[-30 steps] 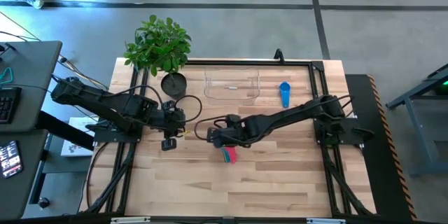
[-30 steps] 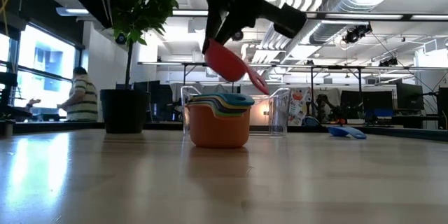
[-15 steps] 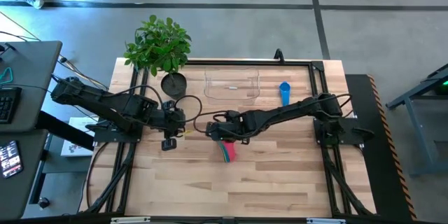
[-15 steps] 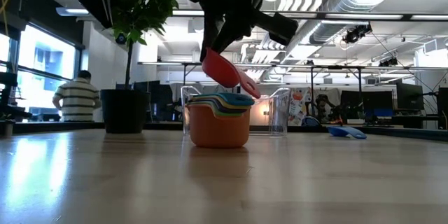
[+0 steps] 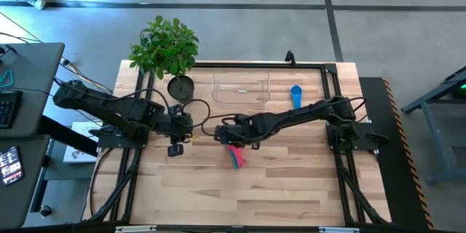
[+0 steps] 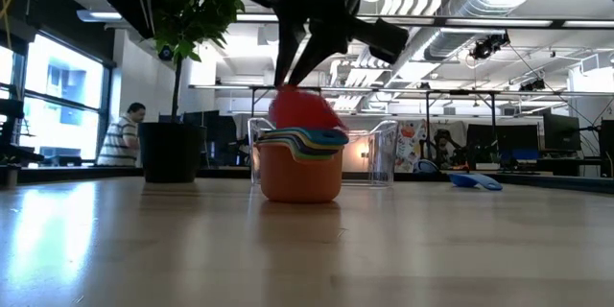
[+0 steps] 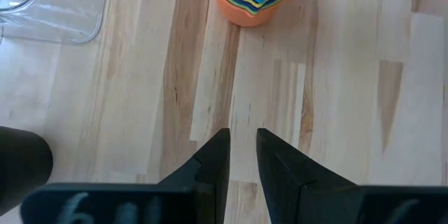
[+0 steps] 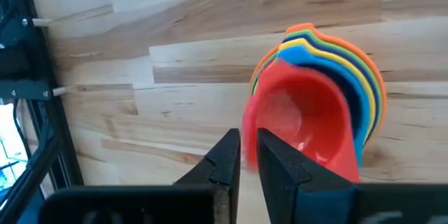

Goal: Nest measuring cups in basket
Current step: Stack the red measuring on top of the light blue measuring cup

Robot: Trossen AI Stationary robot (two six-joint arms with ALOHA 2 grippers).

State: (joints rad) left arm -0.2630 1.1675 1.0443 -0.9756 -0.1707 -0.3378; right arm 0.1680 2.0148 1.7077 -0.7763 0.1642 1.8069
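Wooden table (image 5: pixel 291 189), red cup (image 8: pixel 308 122) blurred atop stack (image 6: pixel 299 163), right pincer (image 8: pixel 241 155) slightly parted, empty

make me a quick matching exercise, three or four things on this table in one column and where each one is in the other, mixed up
Things:
1. red cup
2. blue cup
3. basket
4. plant pot

Places:
A. lying alone on the wood, right of the clear tray
B. at the table's far edge, with no cups in it
C. on top of the nested stack, just below the right gripper
D. near the far left corner, under the leafy plant

Pairs: 1-C, 2-A, 3-B, 4-D
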